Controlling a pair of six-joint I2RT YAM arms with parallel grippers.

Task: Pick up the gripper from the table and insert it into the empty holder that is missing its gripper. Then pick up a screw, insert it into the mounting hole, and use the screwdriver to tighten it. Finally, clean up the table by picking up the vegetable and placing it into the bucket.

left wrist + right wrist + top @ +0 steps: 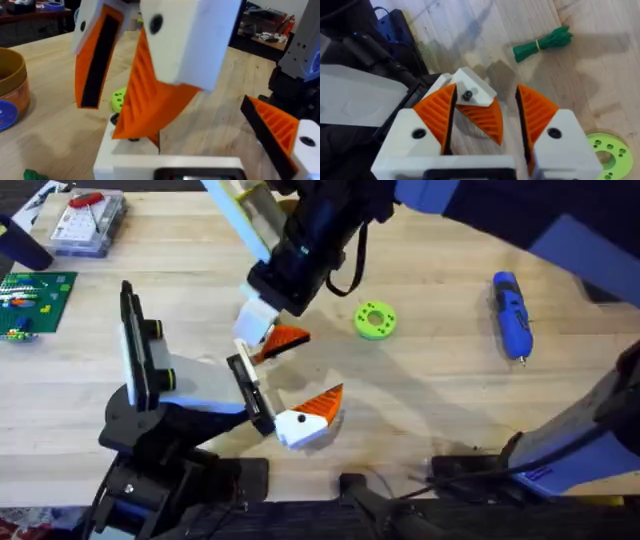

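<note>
Your left gripper [308, 418] is held wide open at the lower centre of the overhead frame, well above the table. Your right gripper [485, 95] is hanging just above it, spread wide and gripping nothing, its orange fingers [437, 112] flanking a finger of the left gripper in the wrist view. The green disc [375, 320] is sitting just right of centre, and the blue screwdriver [511, 313] is lying far right.
</note>
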